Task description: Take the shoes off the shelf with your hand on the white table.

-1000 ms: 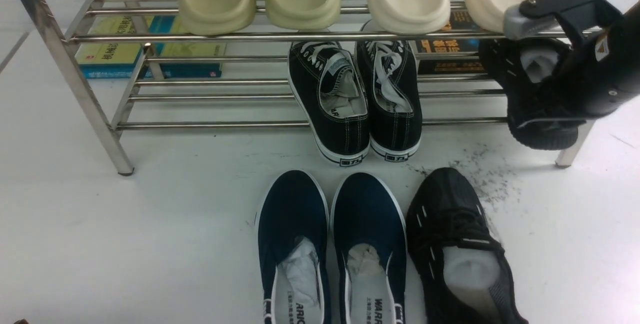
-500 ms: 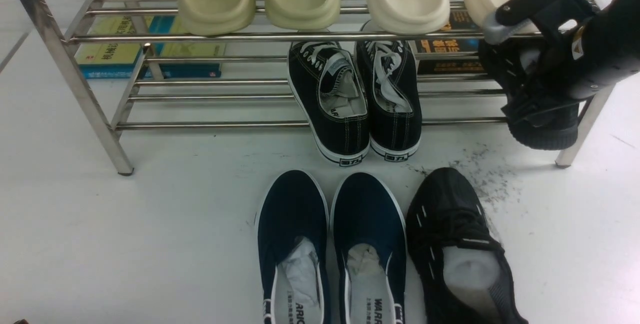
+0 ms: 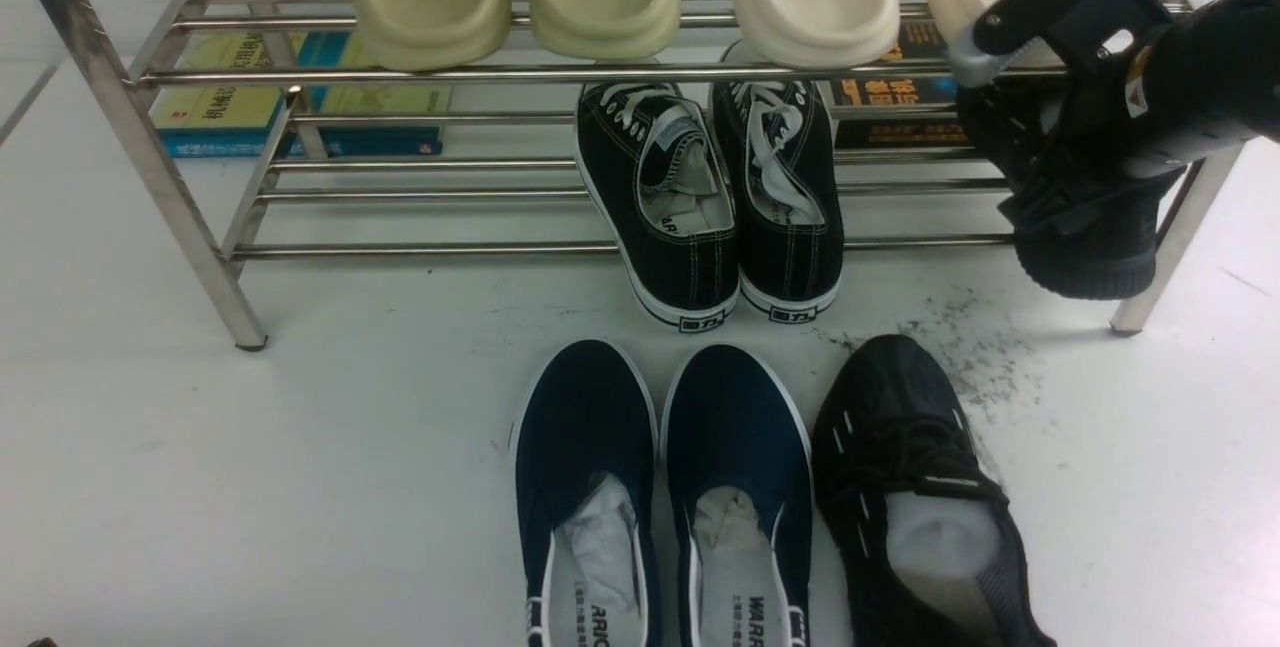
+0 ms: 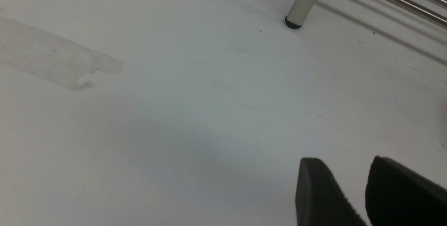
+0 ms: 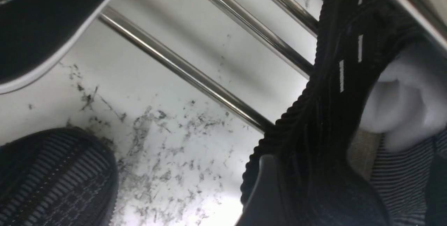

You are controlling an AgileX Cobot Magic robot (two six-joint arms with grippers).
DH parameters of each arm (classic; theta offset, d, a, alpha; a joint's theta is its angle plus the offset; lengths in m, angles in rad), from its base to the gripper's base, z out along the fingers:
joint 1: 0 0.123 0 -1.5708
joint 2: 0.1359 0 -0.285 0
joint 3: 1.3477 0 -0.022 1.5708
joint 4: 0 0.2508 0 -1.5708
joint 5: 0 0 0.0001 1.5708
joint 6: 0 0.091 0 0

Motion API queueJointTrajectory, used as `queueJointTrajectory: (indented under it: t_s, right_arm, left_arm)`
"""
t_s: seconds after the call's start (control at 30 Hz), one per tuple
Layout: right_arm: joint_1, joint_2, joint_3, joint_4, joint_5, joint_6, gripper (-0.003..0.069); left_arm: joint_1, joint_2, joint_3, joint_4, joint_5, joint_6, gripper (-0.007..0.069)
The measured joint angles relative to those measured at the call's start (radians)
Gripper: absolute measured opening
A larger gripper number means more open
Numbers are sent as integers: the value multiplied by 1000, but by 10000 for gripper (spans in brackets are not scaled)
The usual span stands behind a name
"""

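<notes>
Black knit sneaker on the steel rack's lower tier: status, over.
Left gripper open above flat white table. Right gripper at black knit sneaker on lower tier of steel-rod shelf, grip can't be told. Mate sneaker on table. Upper-tier rod close overhead.

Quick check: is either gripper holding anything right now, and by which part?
Left gripper holds nothing. Right gripper straddles the collar-side wall of the black knit sneaker on the shelf; whether it is clamped cannot be told.

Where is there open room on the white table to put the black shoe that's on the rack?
Bare table right of the black shoe already down, up to the rack's right leg. Wider bare stretch left of the navy slip-ons. Crowded: the centre, by the canvas sneakers.
</notes>
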Motion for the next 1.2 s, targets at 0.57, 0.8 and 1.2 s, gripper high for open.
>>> queueJointTrajectory:
  t_s: [0.57, 0.8, 1.2]
  right_arm:
    - [0, 127, 0, -136, -6, 95, 556]
    - [0, 156, 0, -214, -15, 182, 525]
    - [1, 145, 0, -238, -15, 203, 11]
  left_arm:
    - [0, 0, 0, 0, 0, 0, 239]
    - [0, 0, 0, 0, 0, 0, 239]
    - [0, 0, 0, 0, 0, 0, 239]
